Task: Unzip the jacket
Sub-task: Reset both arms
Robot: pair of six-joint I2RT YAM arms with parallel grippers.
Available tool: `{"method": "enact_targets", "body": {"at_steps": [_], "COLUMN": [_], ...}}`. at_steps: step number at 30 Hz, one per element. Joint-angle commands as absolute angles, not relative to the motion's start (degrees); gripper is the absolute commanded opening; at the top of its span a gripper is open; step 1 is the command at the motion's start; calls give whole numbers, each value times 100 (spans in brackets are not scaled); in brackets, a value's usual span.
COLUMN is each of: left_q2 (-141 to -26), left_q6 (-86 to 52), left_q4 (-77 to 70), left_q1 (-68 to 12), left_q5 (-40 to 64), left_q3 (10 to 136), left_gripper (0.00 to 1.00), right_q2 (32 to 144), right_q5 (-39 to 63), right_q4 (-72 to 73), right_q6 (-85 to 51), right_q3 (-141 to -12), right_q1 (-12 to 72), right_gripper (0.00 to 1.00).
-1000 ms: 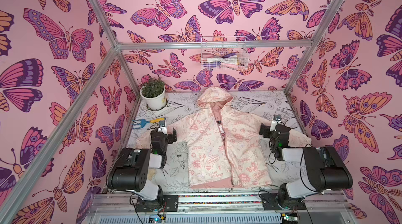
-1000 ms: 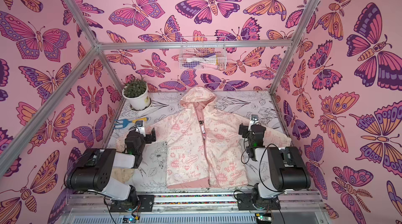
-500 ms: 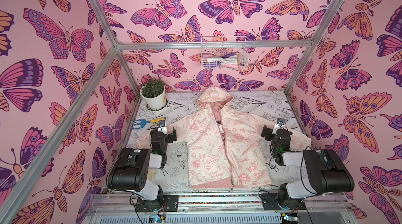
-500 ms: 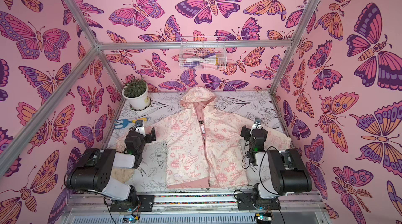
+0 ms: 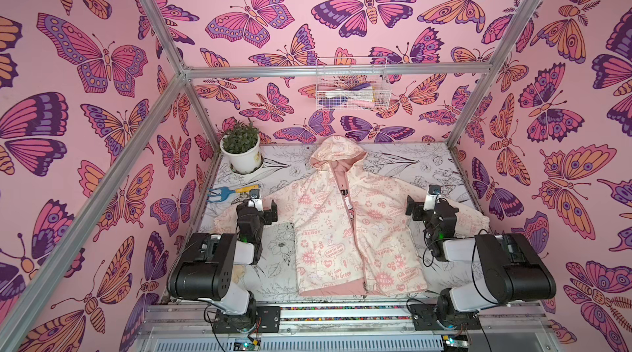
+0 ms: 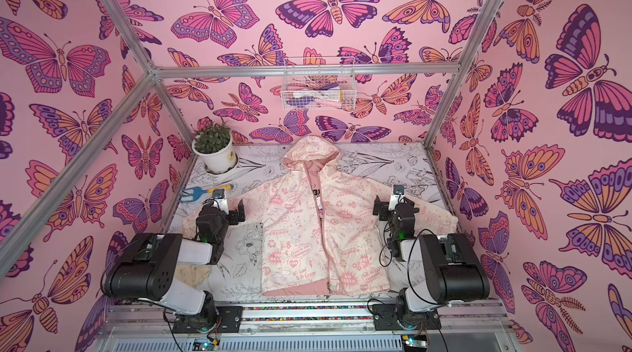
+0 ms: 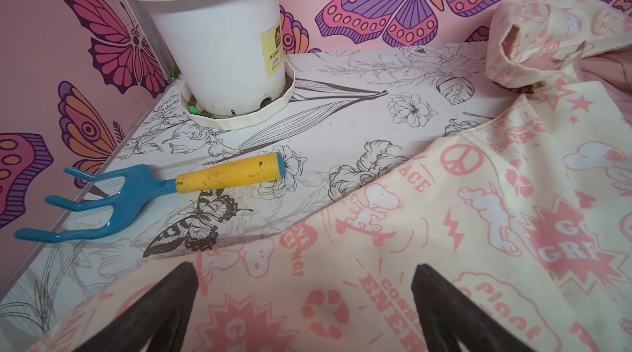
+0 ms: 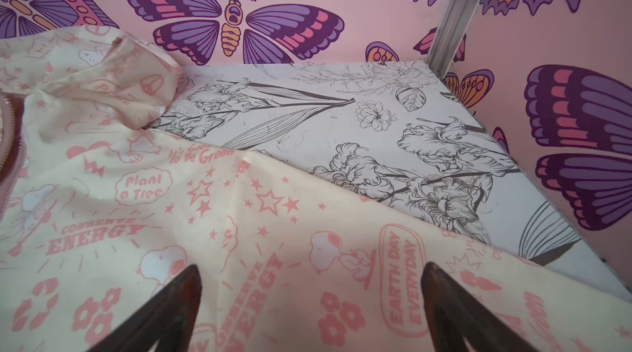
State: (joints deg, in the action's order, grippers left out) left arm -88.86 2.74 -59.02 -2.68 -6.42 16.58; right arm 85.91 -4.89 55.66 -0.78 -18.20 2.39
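The jacket [image 5: 355, 230] is thin, smooth, matt cloth with flat pink print; its zipper [image 8: 10, 134] shows ribbed pink teeth. Under the jacket, the table [image 7: 342, 117] has a matt, lightly scuffed printed surface. Beside the jacket, the hand fork [image 7: 143, 191] has 3 glossy blue tines and a dull, speckled yellow handle. The pot [image 7: 212, 42] is matt white plastic, and the frame post [image 8: 456, 8] is brushed metal.

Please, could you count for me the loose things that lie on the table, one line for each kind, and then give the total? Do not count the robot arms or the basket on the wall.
jacket: 1
potted plant: 1
garden fork, blue with a yellow handle: 1
beige cloth, partly hidden, kind unclear: 1
Total: 4
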Motion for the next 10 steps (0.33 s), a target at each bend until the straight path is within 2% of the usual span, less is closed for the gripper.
{"method": "enact_targets", "body": {"at_steps": [1,10], "left_q2": [-8907,-8906], "left_q6": [317,317], "left_q4": [-5916,-5906], "left_q1": [-258,-261], "left_q5": [-677,-680], "left_q3": [1695,1692], "left_gripper": [100,100], "right_q2": [8642,8654], "right_q5": [-472,-167], "right_q4": [5011,4634], "right_q6": [-50,-176], "right_q3": [-2124,-2317], "right_q1": [247,70], "right_gripper": [99,99]}}
